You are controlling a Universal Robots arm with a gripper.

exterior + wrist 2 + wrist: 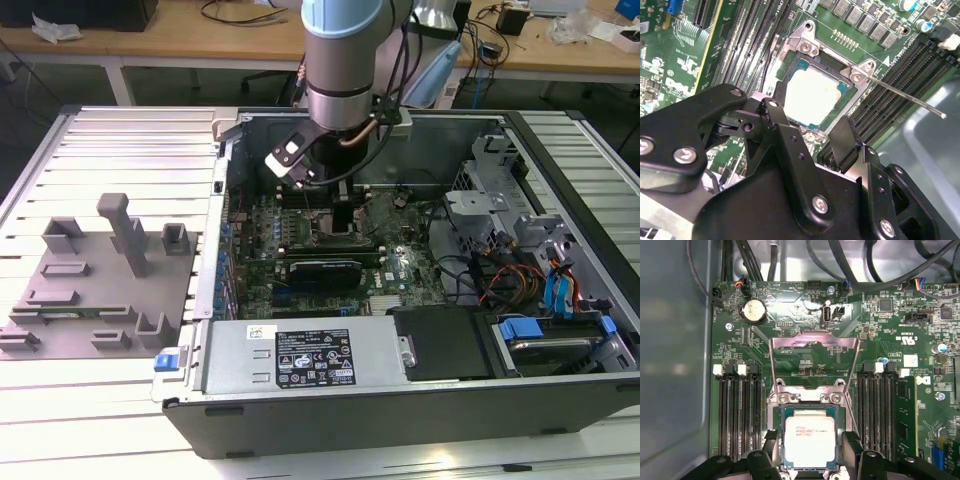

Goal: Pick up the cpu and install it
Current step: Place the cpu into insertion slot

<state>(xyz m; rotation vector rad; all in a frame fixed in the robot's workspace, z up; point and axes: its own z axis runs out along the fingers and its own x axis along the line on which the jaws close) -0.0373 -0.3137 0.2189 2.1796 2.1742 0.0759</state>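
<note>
The cpu (810, 440), a flat square chip with a silvery-white top, lies flat in the motherboard socket (802, 65), framed by its green edge. In the second wrist view the cpu (814, 95) sits just beyond my black fingers. My gripper (810, 436) hangs low over it, partly closed, one finger (771, 440) on each side of the chip. The socket's metal load plate (814, 342) stands swung up and its thin lever (910, 97) sticks out sideways. In the exterior view the gripper (335, 205) reaches down into the open computer case (400, 400).
Memory slots (737, 410) flank the socket on both sides. Cables (500, 275) and a drive cage (480, 205) fill the case on the exterior view's right. A power supply (300, 355) lies along the near wall. A grey fixture plate (95, 290) sits outside on the exterior view's left.
</note>
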